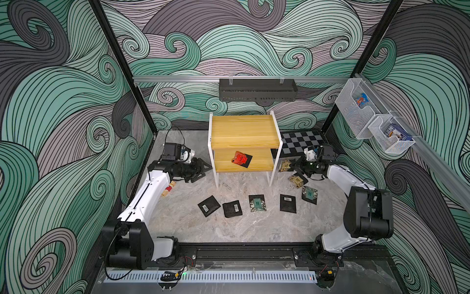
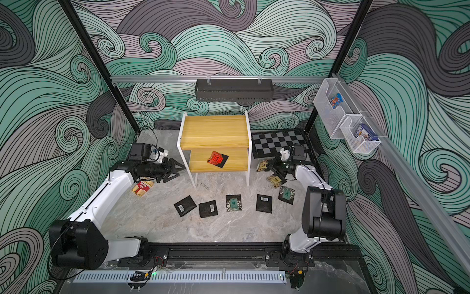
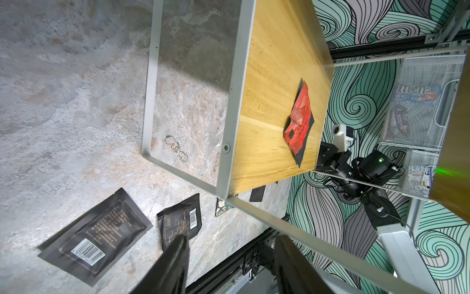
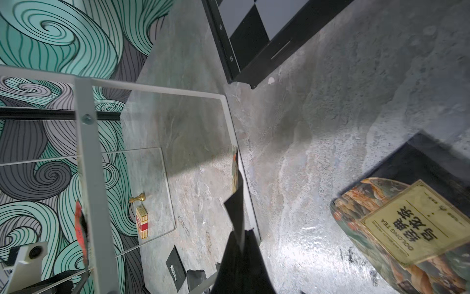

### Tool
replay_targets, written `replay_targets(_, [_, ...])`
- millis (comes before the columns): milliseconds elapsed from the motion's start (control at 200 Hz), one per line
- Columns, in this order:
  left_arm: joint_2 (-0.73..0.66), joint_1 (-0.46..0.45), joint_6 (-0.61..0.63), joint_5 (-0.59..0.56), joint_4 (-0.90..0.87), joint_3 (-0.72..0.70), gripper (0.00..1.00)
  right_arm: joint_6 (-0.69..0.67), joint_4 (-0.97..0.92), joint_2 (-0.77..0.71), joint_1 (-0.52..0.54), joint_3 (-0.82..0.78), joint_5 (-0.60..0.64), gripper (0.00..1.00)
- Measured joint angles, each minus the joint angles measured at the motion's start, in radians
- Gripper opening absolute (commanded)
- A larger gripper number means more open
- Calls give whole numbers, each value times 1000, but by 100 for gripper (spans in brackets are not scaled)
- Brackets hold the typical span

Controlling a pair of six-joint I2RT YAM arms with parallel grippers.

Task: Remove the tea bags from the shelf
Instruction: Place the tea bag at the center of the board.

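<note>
The shelf (image 1: 244, 131) has two yellow boards in a white frame. On its lower board lies a red-faced tea bag (image 1: 240, 158) (image 2: 216, 158) (image 3: 300, 119), a black edge showing under it. My left gripper (image 1: 203, 169) (image 3: 231, 241) stands open and empty just left of the shelf, level with that board. My right gripper (image 1: 293, 166) (image 4: 244, 230) is shut on a tan-faced tea bag (image 1: 284, 165) (image 4: 235, 201) beside the shelf's right leg, low over the table. Several more tea bags lie on the table in front, among them a black one (image 1: 208, 205) and a teal one (image 1: 257, 203).
A red-and-tan striped box (image 2: 143, 187) lies under my left forearm. A checkerboard (image 1: 301, 141) sits behind the right gripper. A black tray (image 1: 256, 89) hangs on the back wall, and wire baskets (image 1: 356, 109) on the right wall. A small gold pawn (image 4: 138, 198) stands near the box.
</note>
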Motion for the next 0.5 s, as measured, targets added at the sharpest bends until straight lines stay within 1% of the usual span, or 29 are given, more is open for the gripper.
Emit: replay_targets(500, [0,0,0,-1,-1,-11,57,3,76,163,26,-13,24,0])
